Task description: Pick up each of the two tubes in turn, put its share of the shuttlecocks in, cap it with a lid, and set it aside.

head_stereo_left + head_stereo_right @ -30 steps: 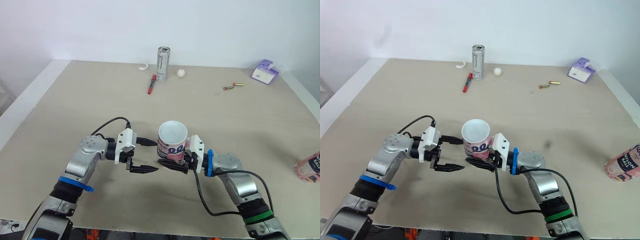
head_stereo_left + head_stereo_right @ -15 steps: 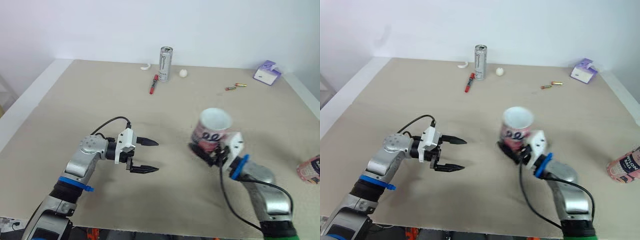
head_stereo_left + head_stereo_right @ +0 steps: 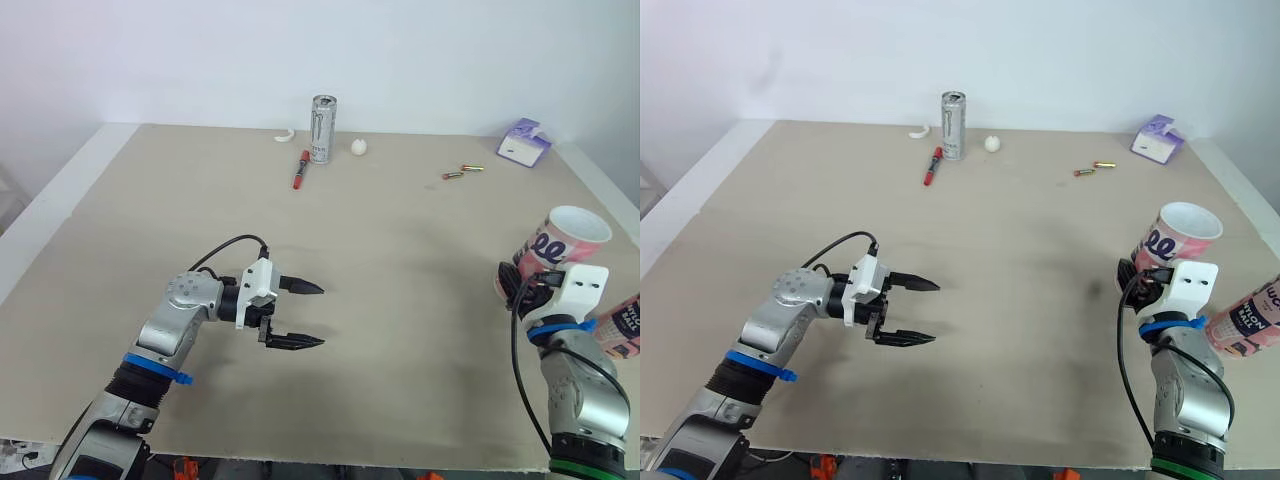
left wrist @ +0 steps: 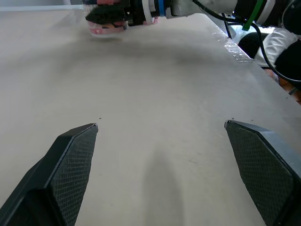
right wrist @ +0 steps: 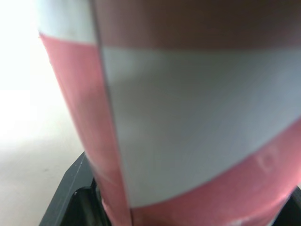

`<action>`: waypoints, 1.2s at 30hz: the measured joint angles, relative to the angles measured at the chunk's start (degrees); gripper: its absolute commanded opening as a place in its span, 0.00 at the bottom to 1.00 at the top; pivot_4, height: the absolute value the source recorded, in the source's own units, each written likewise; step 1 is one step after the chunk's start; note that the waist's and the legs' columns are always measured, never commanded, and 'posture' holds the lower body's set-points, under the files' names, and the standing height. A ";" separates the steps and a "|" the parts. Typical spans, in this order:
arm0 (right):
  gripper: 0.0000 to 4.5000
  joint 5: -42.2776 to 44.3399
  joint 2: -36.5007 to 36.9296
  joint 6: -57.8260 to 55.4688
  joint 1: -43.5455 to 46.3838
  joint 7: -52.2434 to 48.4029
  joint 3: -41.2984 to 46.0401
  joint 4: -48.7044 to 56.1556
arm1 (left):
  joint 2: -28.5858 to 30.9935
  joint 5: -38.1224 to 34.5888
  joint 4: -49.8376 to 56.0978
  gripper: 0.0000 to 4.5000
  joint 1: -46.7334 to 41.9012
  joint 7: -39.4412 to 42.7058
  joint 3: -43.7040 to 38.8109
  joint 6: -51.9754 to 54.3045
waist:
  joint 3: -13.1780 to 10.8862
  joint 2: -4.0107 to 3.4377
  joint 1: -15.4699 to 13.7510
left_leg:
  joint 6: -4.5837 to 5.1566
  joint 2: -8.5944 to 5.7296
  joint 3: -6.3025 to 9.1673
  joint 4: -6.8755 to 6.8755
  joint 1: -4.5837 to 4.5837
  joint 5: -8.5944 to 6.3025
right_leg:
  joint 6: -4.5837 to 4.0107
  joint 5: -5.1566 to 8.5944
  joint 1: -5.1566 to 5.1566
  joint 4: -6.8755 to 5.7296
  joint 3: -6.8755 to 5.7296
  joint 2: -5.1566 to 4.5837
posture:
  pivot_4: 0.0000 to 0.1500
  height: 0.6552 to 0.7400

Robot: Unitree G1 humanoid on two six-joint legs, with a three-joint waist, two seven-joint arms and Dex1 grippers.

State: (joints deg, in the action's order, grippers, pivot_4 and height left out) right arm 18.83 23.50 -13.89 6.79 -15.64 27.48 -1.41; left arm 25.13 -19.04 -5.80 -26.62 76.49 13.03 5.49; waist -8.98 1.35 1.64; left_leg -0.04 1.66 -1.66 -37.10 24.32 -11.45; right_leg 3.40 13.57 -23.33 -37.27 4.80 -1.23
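A pink-and-white tube (image 3: pixel 553 248) with its white mouth open upward is held tilted over the right side of the table, my right gripper (image 3: pixel 512 288) shut on its lower part. From the right wrist, the tube (image 5: pixel 188 117) sits close between the fingers. A second pink tube (image 3: pixel 624 326) lies at the table's right edge, just beyond that arm. My left gripper (image 3: pixel 306 315) hovers low over the table's left-centre, open with nothing between its fingers (image 4: pixel 70 160). Its wrist view shows the held tube (image 4: pixel 107 23) far ahead.
At the back stand a silver can (image 3: pixel 323 128), a red pen (image 3: pixel 298 170), a white ball (image 3: pixel 360 147) and a small white curved piece (image 3: pixel 286 135). Two small batteries (image 3: pixel 462 172) and a purple box (image 3: pixel 525 143) lie at the back right. The table's right edge (image 3: pixel 610 195) is near the right arm.
My right arm has carried the tube from the table's middle, beside the left gripper, over to the right side. The left gripper has stayed open and barely moved.
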 measured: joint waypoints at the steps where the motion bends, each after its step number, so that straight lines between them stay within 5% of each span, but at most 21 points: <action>1: 0.89 0.11 -0.08 0.00 -0.04 0.01 0.01 -0.91 | -0.03 0.00 0.00 1.00 0.01 -0.11 0.00 0.00 | 0.00 0.00 0.00 | 0.00 -0.01 0.00 0.01 0.01 0.00 | -0.01 0.00 0.00 0.00 0.00 -0.02 | 1.00 1.00; 2: 0.99 0.23 -0.35 -0.01 -0.27 0.04 0.02 -1.65 | -0.03 0.00 0.00 1.00 0.01 -0.21 0.00 0.00 | 0.00 0.00 0.00 | 0.00 -0.03 0.00 0.03 0.02 0.00 | -0.01 0.00 -0.01 0.00 0.00 -0.04 | 1.00 1.00; 22: 0.99 2.89 -2.35 -2.30 -10.39 1.86 0.03 7.68 | -1.54 -0.17 -0.32 1.00 -0.42 -2.11 -0.65 -0.13 | 0.03 -0.05 -0.02 | 0.00 -0.01 0.02 0.04 0.00 0.00 | -0.15 0.18 -0.01 0.01 -0.01 -0.03 | 1.00 1.00; 29: 0.99 5.10 -4.62 -5.25 -19.73 2.99 0.22 18.59 | -1.52 -0.13 -0.68 1.00 -0.75 -1.90 -0.61 -0.24 | 0.03 -0.06 -0.15 | 0.00 -0.01 0.04 0.10 0.01 0.00 | -0.18 0.25 -0.02 0.01 -0.02 -0.05 | 1.00 1.00; 36: 0.99 7.36 2.38 -1.45 -29.76 -11.57 -0.02 26.55 | -1.13 0.57 -3.01 1.00 -1.08 -5.19 -1.99 -0.23 | 0.04 -0.08 -0.08 | -0.01 0.03 0.04 0.02 -0.06 0.00 | -0.15 0.17 -0.01 0.04 0.04 -0.08 | 1.00 1.00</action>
State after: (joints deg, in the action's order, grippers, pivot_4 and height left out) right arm 26.19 25.87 -15.35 -22.97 -27.20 27.45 25.14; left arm 23.99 -18.48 -8.81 -27.70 71.30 11.05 5.26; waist -8.94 1.27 1.56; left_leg -0.05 1.68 -1.62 -37.08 24.26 -11.45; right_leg 3.25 13.74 -23.34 -37.23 4.83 -1.31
